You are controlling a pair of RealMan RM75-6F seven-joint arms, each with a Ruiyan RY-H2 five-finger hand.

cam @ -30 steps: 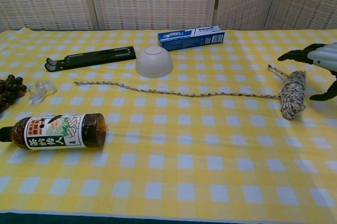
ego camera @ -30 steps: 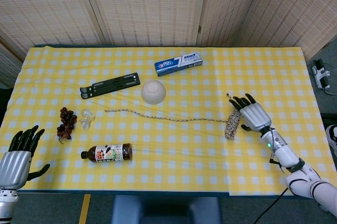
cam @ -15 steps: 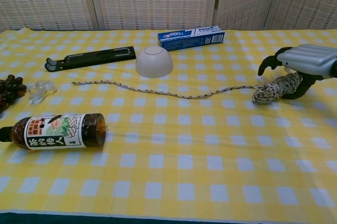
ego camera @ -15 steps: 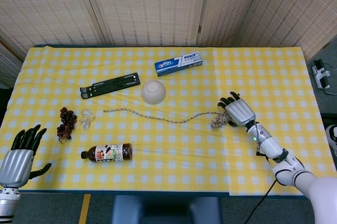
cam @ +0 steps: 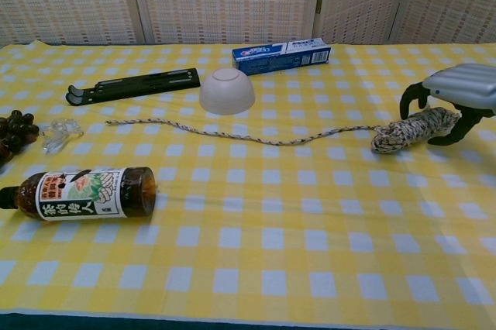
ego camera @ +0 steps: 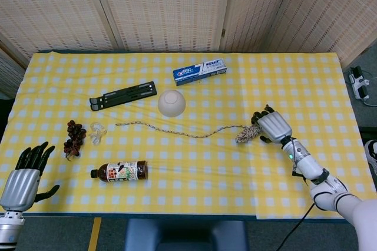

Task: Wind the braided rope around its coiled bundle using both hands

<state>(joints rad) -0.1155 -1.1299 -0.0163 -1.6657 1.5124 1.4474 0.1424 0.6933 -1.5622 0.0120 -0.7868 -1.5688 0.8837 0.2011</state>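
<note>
The rope bundle (cam: 415,130) lies on the table (ego camera: 194,186) toward its right edge, with the right robot hand (cam: 457,101) cupped over its far end, fingers curled down around the coil so that it appears to grip it. From the bundle's other end the loose rope tail (ego camera: 177,131) trails across the cloth toward the left, passing just in front of the upturned bowl (ego camera: 171,102). The left robot hand (ego camera: 23,171) hangs at the near left corner, fingers spread and holding nothing, well apart from the tail's free end.

The likely trouble is the grip: the right robot hand covers only one end, so lifting could let the coil sag or loosen. Dragging the tail could also snag it on the bowl, and the left robot hand's long reach passes the bottle (ego camera: 119,171) and grapes (ego camera: 73,138).
</note>
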